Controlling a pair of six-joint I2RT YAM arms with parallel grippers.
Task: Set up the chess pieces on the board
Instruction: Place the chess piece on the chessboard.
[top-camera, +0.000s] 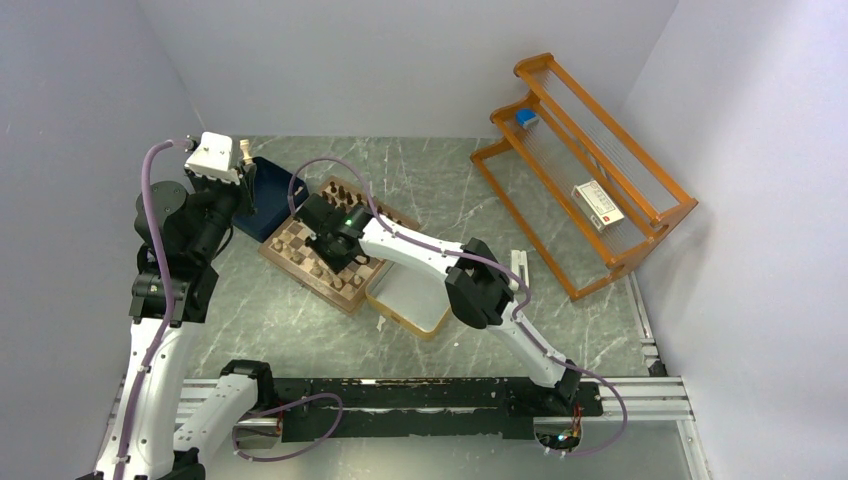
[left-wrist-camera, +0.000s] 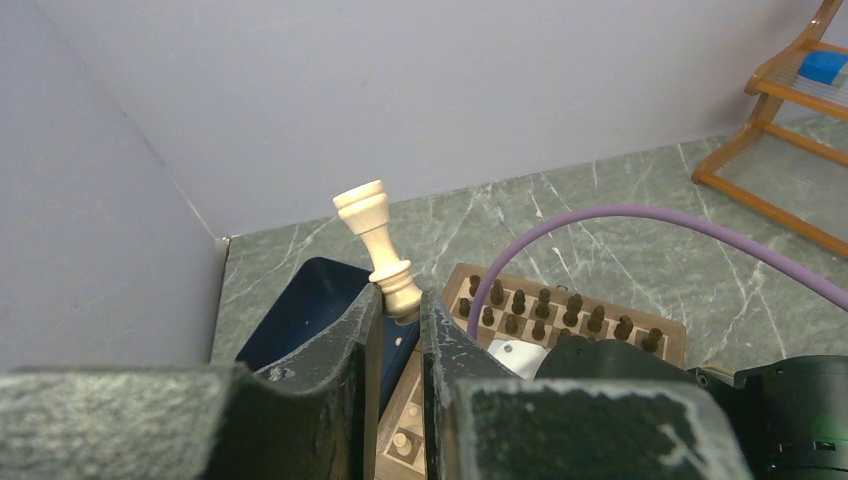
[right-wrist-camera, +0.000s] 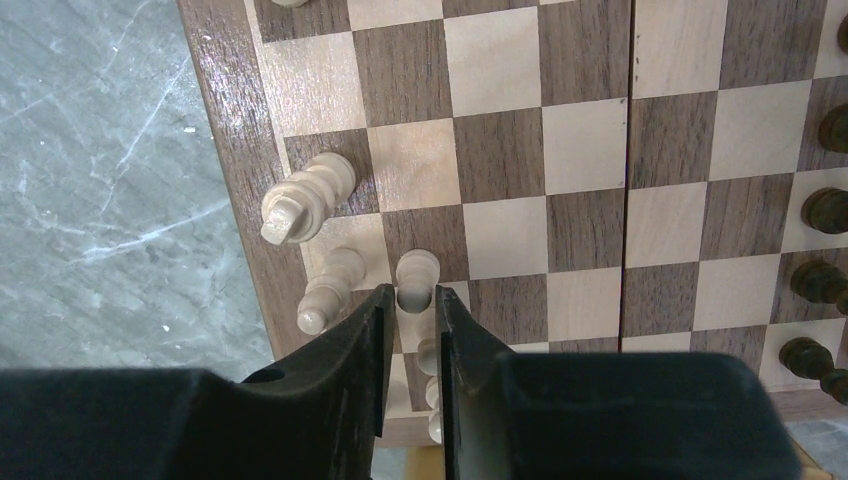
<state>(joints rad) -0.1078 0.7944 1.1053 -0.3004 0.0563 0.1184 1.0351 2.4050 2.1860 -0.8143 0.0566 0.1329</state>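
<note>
The left gripper (left-wrist-camera: 402, 305) is raised in the upper left of the top view, clamped on the lower part of a tall pale piece (left-wrist-camera: 380, 250), which tilts up and to the left out of the fingers. Below it lies the navy tray (left-wrist-camera: 300, 310), against the board's left side and close to the wall corner.

The board (top-camera: 290, 268) sits left of the middle of the top view, turned diagonally. A silver tin (top-camera: 410, 300) touches its lower right edge, and the orange rack (top-camera: 590, 180) stands well apart at the upper right.

The right gripper (right-wrist-camera: 411, 300) hangs low over the board's near left corner. Its fingers stand close on either side of a pale pawn (right-wrist-camera: 415, 272); whether they press it I cannot tell. Just left, another pale pawn (right-wrist-camera: 330, 290) and a taller pale piece (right-wrist-camera: 305, 195) crowd the thick rim, next to bare marble tabletop (right-wrist-camera: 100, 180). Bare squares fill the middle of that view; dark pieces (right-wrist-camera: 825, 210) line its right edge.
</note>
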